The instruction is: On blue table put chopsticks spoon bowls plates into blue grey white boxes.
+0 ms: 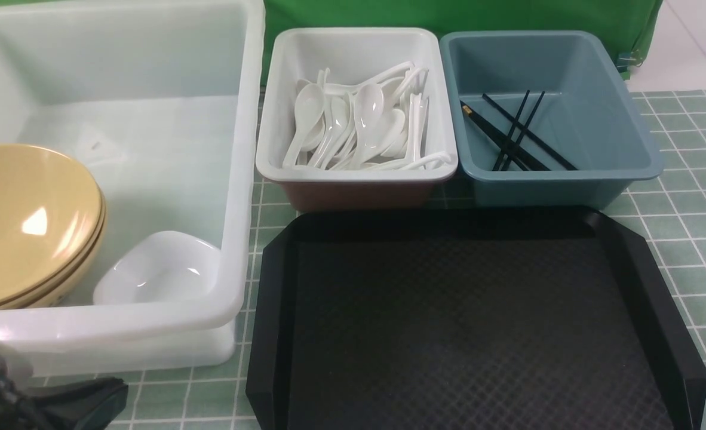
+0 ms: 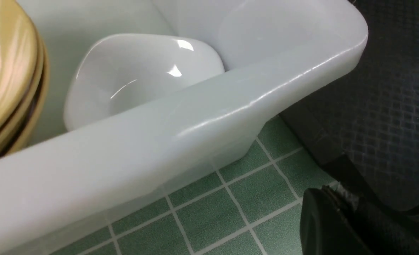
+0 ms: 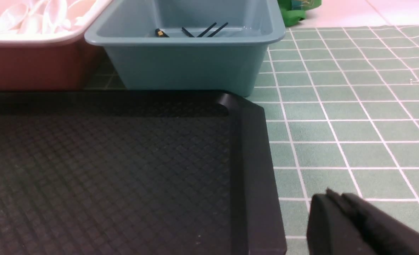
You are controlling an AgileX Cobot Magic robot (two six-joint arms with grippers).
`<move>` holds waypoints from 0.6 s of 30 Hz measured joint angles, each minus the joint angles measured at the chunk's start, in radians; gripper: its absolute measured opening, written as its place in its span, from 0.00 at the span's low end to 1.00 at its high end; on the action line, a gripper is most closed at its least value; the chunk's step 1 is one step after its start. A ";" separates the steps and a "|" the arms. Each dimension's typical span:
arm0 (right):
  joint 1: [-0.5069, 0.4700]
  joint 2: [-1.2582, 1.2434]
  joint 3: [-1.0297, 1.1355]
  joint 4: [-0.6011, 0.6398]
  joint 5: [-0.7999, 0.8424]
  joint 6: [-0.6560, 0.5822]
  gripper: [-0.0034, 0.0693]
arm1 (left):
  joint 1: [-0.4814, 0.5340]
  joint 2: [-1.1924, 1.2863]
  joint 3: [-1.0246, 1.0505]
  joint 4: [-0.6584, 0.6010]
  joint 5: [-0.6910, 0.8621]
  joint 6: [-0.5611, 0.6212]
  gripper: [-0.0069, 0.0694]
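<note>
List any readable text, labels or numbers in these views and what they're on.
None: no readable text in any view.
Bowls, dish, spoons, chopsticks, the three tubs and black tray: no print visible.
Faint mark on big white tub's floor: too blurred to read.

We saw a big black octagonal plastic tray (image 1: 472, 322) with a diamond-textured floor sitting up front, bare inside, and a green cloth backdrop (image 1: 448, 15) hung behind everything.
</note>
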 joint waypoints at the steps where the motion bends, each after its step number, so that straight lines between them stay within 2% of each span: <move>1: 0.000 0.000 0.000 0.000 0.000 0.000 0.14 | 0.000 -0.006 0.005 0.000 -0.001 0.000 0.10; 4: 0.003 0.000 0.000 0.000 0.000 0.000 0.14 | 0.031 -0.177 0.071 0.101 -0.015 0.000 0.10; 7: 0.005 0.000 0.000 0.000 0.001 0.000 0.14 | 0.095 -0.340 0.114 0.118 -0.051 -0.004 0.10; 10: 0.005 -0.001 0.000 0.000 0.002 0.000 0.15 | 0.201 -0.377 0.157 0.118 -0.115 -0.014 0.10; 12: 0.005 -0.001 0.000 0.000 0.002 0.000 0.15 | 0.241 -0.378 0.173 0.115 -0.138 -0.026 0.10; 13: 0.005 -0.001 0.000 0.000 0.002 0.000 0.15 | 0.307 -0.378 0.207 0.094 -0.179 -0.046 0.10; 14: 0.005 -0.001 0.000 0.000 0.002 0.000 0.16 | 0.329 -0.379 0.227 0.076 -0.209 -0.053 0.10; 18: 0.005 -0.001 0.000 0.000 0.002 0.000 0.16 | 0.377 -0.380 0.291 -0.022 -0.256 -0.051 0.10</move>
